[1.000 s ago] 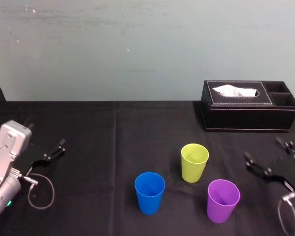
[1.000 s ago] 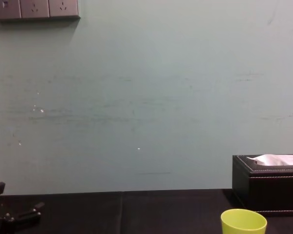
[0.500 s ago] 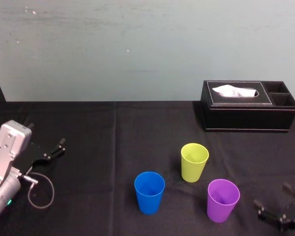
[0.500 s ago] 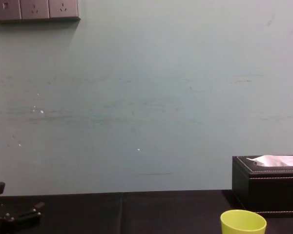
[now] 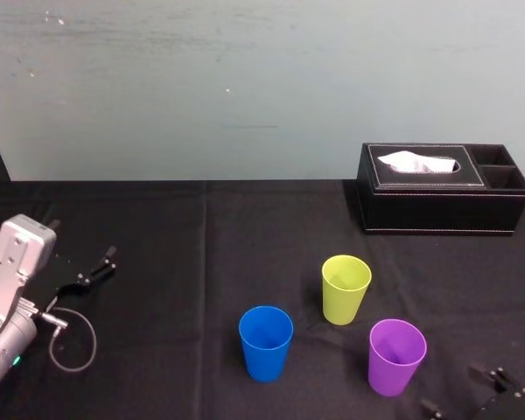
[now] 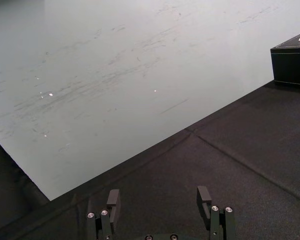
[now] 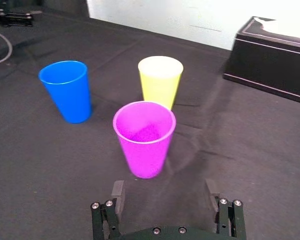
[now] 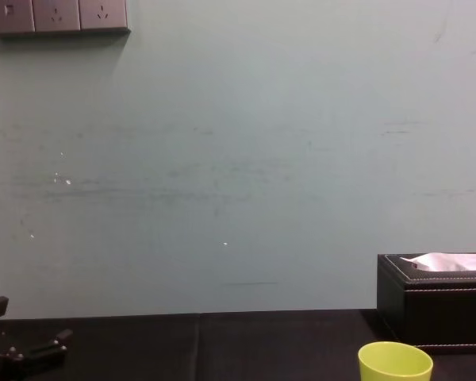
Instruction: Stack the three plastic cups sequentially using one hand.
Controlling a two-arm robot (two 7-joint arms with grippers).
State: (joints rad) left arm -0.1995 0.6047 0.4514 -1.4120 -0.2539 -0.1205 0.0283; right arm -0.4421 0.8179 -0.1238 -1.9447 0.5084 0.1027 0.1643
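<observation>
The right gripper (image 7: 164, 189) sits at the near edge of the table (image 5: 201, 227), close to the right corner. Its fingers (image 7: 118, 192) are spread wide with nothing between them, and they point across the table at the purple cup (image 5: 396, 357). That cup stands just beyond them, upright and mouth up, touching neither finger; the right wrist view looks into it and finds it empty. The blue cup (image 5: 265, 343) stands to its left, a little farther from the near edge and well apart from it, also upright. The green cup (image 5: 346, 289) stands farther back, between the other two but nearer the purple one, upright and touching neither. All three cups stand singly on the black cloth in the right half of the table, none inside another. The left gripper (image 5: 94, 268) hangs by the left edge, about as far back as the green cup and well apart from every cup. Its fingers (image 6: 113, 199) are spread and empty and point toward the far edge; it hangs clear of the cloth. A thin cable (image 5: 73, 343) loops on the table beside that arm. A black tissue box (image 5: 442, 206) stands at the far right corner, its long side along the far edge, with white tissue (image 5: 417, 162) rising from its slot. The pale wall (image 8: 238, 159) rises behind the far edge.
</observation>
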